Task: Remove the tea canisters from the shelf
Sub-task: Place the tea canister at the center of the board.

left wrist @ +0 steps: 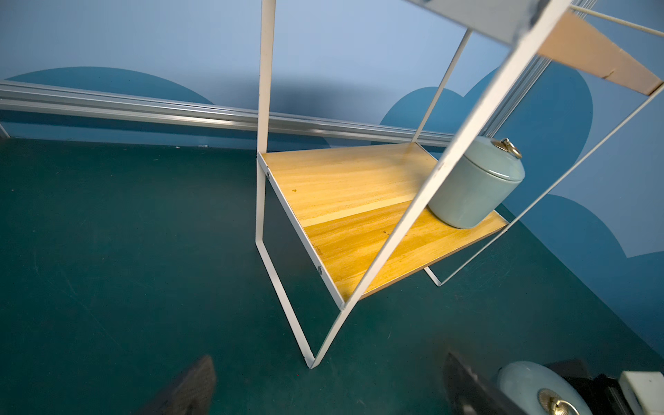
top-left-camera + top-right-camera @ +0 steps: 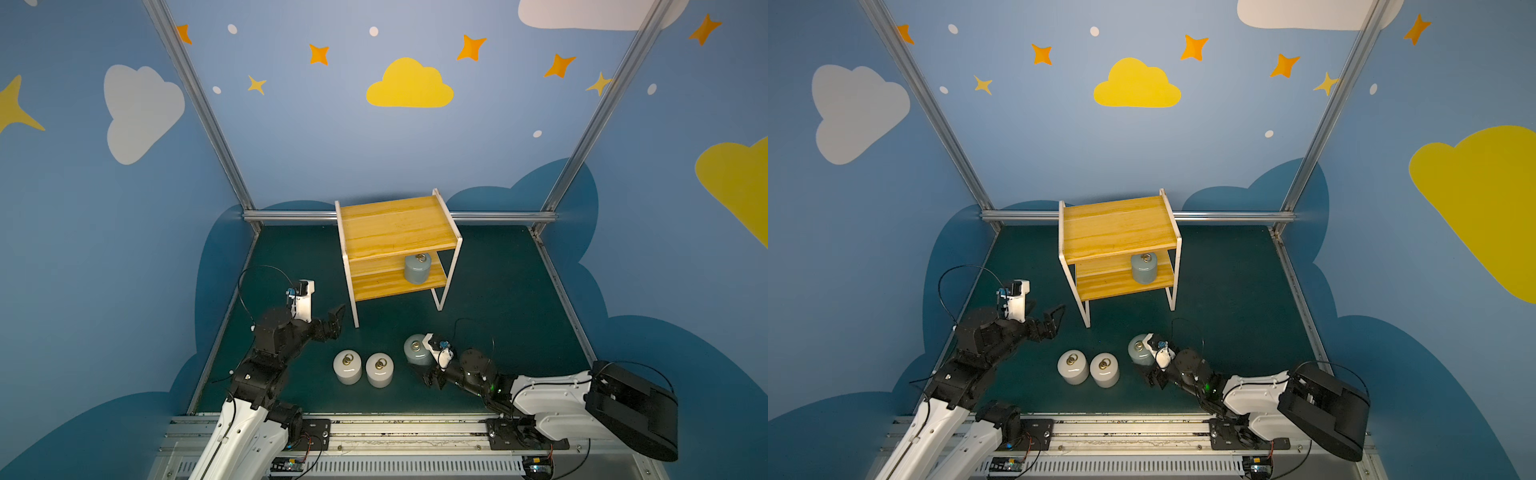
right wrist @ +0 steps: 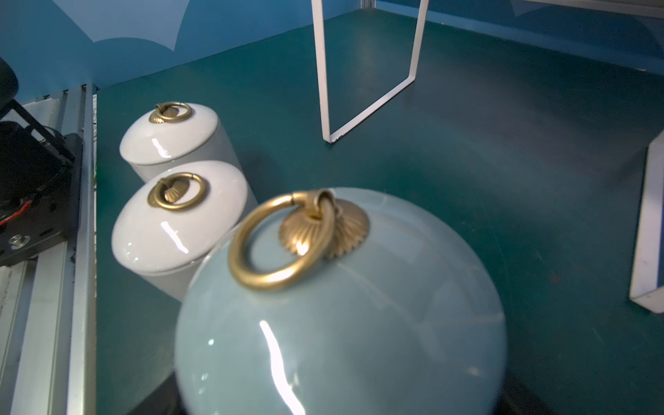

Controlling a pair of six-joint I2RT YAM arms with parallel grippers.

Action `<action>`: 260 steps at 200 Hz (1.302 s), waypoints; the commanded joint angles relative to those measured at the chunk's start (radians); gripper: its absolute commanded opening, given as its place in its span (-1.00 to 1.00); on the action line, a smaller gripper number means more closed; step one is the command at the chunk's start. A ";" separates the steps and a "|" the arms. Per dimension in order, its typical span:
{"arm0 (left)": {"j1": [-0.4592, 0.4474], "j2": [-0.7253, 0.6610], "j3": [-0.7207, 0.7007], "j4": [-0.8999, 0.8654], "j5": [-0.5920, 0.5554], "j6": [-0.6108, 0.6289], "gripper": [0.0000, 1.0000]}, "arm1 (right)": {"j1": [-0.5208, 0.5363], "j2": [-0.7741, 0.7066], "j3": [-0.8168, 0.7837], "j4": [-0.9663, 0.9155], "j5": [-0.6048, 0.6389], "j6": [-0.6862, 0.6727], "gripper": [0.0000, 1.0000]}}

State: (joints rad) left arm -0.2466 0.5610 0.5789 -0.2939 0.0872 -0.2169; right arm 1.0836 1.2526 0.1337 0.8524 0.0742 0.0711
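The shelf [image 2: 395, 226] [image 2: 1117, 226] stands at the back of the green mat, and its top board is bare. One grey-blue tea canister [image 2: 417, 269] [image 2: 1144, 269] [image 1: 474, 187] sits on the right of the lower board [image 1: 359, 215]. Two white canisters [image 2: 347, 368] [image 2: 379, 370] [image 3: 169, 133] [image 3: 179, 222] stand side by side on the mat near the front. Right of them, my right gripper [image 2: 422, 360] [image 2: 1148, 361] is shut on a second grey-blue canister [image 2: 415, 349] [image 3: 341, 323], which hides the fingers. My left gripper [image 2: 336, 320] [image 2: 1054, 318] [image 1: 330, 381] hangs open and empty just left of the shelf's front left leg [image 1: 310, 359].
Aluminium rails [image 2: 291, 216] run along the back wall and both side edges of the mat. The arms' mounting rail [image 2: 395, 432] lies along the front. The shelf's thin white legs [image 3: 328, 90] stand close behind the canisters on the mat.
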 commanded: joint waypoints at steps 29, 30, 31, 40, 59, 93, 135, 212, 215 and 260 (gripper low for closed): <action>0.004 -0.009 -0.011 0.016 0.014 -0.016 0.99 | 0.010 0.000 0.011 0.064 -0.077 -0.007 0.32; 0.004 -0.008 -0.011 0.015 0.014 -0.015 0.98 | 0.010 -0.001 0.011 0.064 -0.078 -0.007 0.32; 0.004 -0.008 -0.011 0.015 0.015 -0.016 0.98 | 0.009 0.001 0.011 0.064 -0.078 -0.007 0.32; 0.004 -0.008 -0.011 0.017 0.016 -0.016 0.98 | 0.009 0.007 0.011 0.063 -0.083 -0.013 0.32; 0.004 -0.006 -0.012 0.016 0.016 -0.015 0.98 | 0.010 0.028 0.013 0.073 -0.097 -0.022 0.32; 0.005 -0.001 -0.015 0.024 0.018 -0.018 0.99 | 0.010 0.087 0.038 0.075 -0.127 -0.041 0.32; 0.004 0.008 -0.018 0.036 0.023 -0.020 0.97 | 0.009 0.226 0.023 0.258 -0.151 -0.073 0.32; 0.004 -0.007 -0.011 0.019 0.008 -0.010 0.97 | 0.018 0.382 -0.034 0.501 -0.075 -0.082 0.32; 0.004 -0.006 -0.012 0.019 0.007 -0.009 0.97 | 0.018 0.363 -0.033 0.472 -0.073 -0.086 0.33; 0.004 -0.001 -0.031 0.046 0.011 -0.014 0.97 | 0.014 0.125 0.038 0.054 -0.087 -0.103 0.36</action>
State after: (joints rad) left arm -0.2466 0.5617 0.5632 -0.2768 0.0975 -0.2321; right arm 1.0954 1.4734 0.1123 1.0798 -0.0227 -0.0086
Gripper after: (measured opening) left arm 0.987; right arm 0.795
